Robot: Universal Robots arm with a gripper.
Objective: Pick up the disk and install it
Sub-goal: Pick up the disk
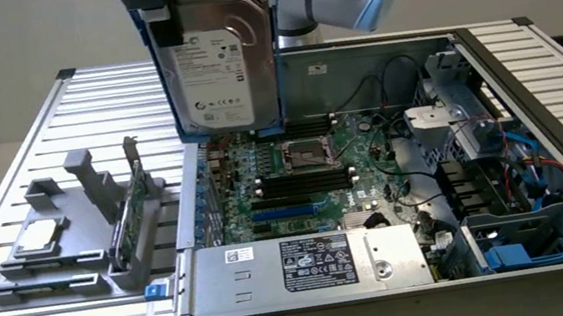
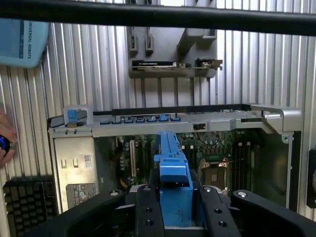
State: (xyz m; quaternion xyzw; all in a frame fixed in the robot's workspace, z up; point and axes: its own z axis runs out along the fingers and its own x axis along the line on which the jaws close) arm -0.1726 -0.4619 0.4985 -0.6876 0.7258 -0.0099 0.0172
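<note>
1 slatted metal table [image 1: 11,167], silver-grey.
1 open computer case [image 1: 540,74] lying on the table, side panel off.
Inside the case:
- 1 green motherboard [image 1: 377,185] with a processor socket [image 1: 305,155] near its centre
- 1 grey labelled power supply [image 1: 310,265] along the near edge
- red and blue cables [image 1: 538,168] at the exterior view's right

1 grey holder [image 1: 71,259] beside the case, at the exterior view's left, carrying 1 small square silver chip [image 1: 37,236] and 1 upright green circuit card [image 1: 138,202].
</note>
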